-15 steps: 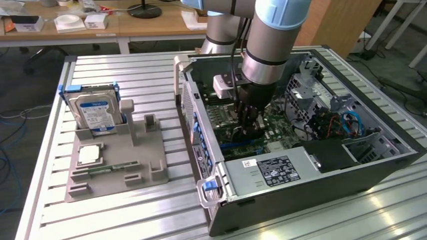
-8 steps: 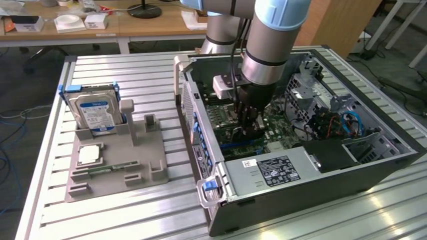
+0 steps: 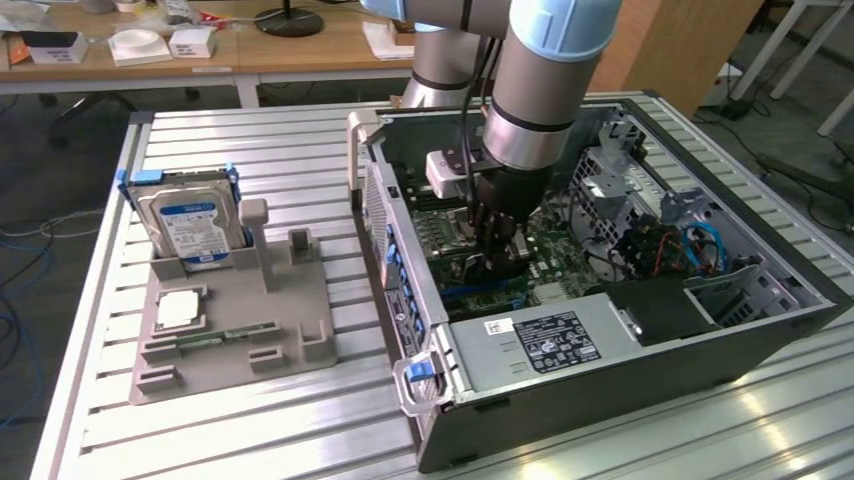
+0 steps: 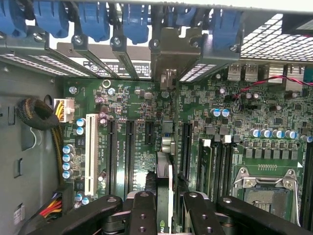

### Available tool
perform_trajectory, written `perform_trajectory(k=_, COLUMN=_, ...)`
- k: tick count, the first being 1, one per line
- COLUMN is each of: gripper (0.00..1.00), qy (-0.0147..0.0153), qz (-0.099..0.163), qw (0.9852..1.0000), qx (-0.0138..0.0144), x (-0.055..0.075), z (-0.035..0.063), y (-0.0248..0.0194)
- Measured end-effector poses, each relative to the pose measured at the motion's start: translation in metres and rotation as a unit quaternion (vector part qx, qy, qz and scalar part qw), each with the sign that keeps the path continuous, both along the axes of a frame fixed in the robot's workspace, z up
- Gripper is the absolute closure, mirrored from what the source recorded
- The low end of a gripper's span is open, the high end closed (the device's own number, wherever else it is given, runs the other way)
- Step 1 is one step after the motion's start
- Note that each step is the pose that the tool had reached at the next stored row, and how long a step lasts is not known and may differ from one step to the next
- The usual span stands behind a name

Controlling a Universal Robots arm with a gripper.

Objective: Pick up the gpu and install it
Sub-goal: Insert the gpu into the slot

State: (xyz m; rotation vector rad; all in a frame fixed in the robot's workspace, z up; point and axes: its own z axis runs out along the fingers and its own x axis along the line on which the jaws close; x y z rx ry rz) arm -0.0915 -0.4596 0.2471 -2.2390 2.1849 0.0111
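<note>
My gripper (image 3: 495, 262) reaches down inside the open computer case (image 3: 747, 320), just above the green motherboard (image 3: 454, 235). It is shut on the gpu (image 4: 164, 161), a thin card seen edge-on between the two black fingers (image 4: 142, 210). The card stands upright along an expansion slot line on the motherboard (image 4: 244, 112). Its silvery bracket (image 4: 168, 58) sits at the rear slot opening under the blue clips. I cannot tell whether its lower edge is seated in the slot.
A grey holder (image 3: 287, 350) on the exterior view's left carries the silver hard drive (image 3: 191, 225), a processor chip (image 3: 178, 308) and a slim memory stick (image 3: 220, 336). The power supply (image 3: 554, 340) fills the case's near corner. Cables and a drive cage (image 3: 674, 235) crowd its right side.
</note>
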Motion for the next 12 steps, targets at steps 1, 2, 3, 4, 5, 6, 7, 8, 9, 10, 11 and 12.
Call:
perform_trajectory(k=1, gripper=0.74, qy=0.0000, qz=0.000, qw=1.0000, qx=0.0000, x=0.0000, z=0.0005, y=0.0000)
perform_trajectory(k=2, gripper=0.74, qy=-0.0001, qz=0.000, qw=1.0000, qx=0.0001, x=-0.0002, z=0.0013, y=0.0000)
perform_trajectory(k=3, gripper=0.74, qy=0.0001, qz=0.000, qw=1.0000, qx=0.0002, x=-0.0004, z=0.0023, y=0.0000)
perform_trajectory(k=4, gripper=0.74, qy=0.0001, qz=0.000, qw=1.0000, qx=0.0004, x=-0.0006, z=0.0024, y=0.0000)
perform_trajectory(k=5, gripper=0.74, qy=0.0001, qz=0.000, qw=1.0000, qx=0.0004, x=-0.0006, z=0.0024, y=0.0000)
perform_trajectory(k=6, gripper=0.74, qy=0.0001, qz=0.000, qw=1.0000, qx=0.0003, x=-0.0007, z=0.0025, y=-0.0001)
perform_trajectory(k=7, gripper=0.74, qy=0.0002, qz=0.000, qw=1.0000, qx=0.0003, x=-0.0007, z=0.0025, y=-0.0001)
perform_trajectory(k=8, gripper=0.74, qy=0.0001, qz=0.000, qw=1.0000, qx=0.0003, x=-0.0007, z=0.0025, y=-0.0001)
perform_trajectory(k=9, gripper=0.74, qy=0.0001, qz=0.000, qw=1.0000, qx=0.0003, x=-0.0007, z=0.0025, y=-0.0001)
perform_trajectory(k=10, gripper=0.74, qy=0.0002, qz=0.000, qw=1.0000, qx=0.0003, x=-0.0007, z=0.0025, y=-0.0001)
perform_trajectory(k=11, gripper=0.74, qy=0.0002, qz=0.000, qw=1.0000, qx=0.0002, x=-0.0007, z=0.0025, y=-0.0001)
perform_trajectory(k=12, gripper=0.74, qy=0.0002, qz=0.000, qw=1.0000, qx=0.0003, x=-0.0008, z=0.0024, y=-0.0002)
